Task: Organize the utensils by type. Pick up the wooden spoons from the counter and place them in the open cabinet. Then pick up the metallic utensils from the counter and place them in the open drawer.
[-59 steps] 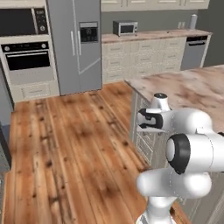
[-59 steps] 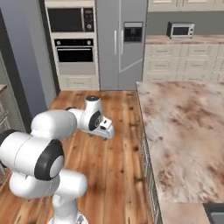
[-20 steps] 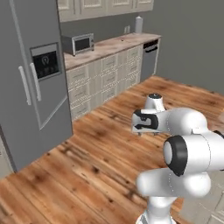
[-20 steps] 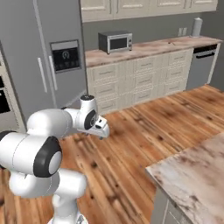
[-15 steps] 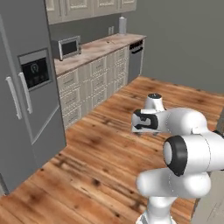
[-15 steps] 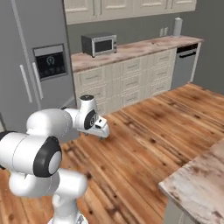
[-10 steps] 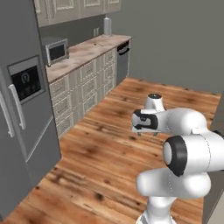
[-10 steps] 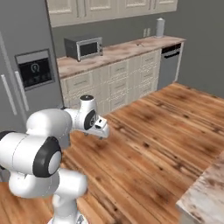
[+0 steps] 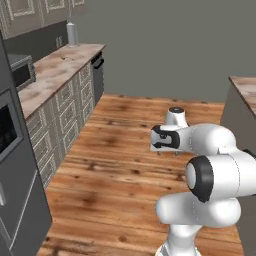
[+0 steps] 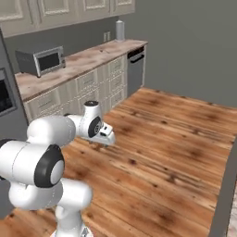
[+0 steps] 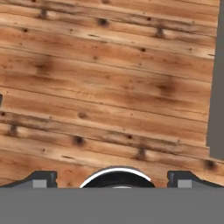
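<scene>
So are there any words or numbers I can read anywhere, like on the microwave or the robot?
No readable text anywhere.
Microwave: no letters or numbers show on its front.
Robot arm: plain white, no label.
Cabinets and wooden floor: no writing or signs.

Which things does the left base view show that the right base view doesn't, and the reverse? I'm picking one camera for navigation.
Left base view: the corner of the island's stone top at far right; the right base view has only a sliver of that top. Right base view: the whole microwave with its window, which the left base view cuts off. Both: the long counter, the white canister on it, the dark dishwasher, the wood floor and the white arm.
</scene>
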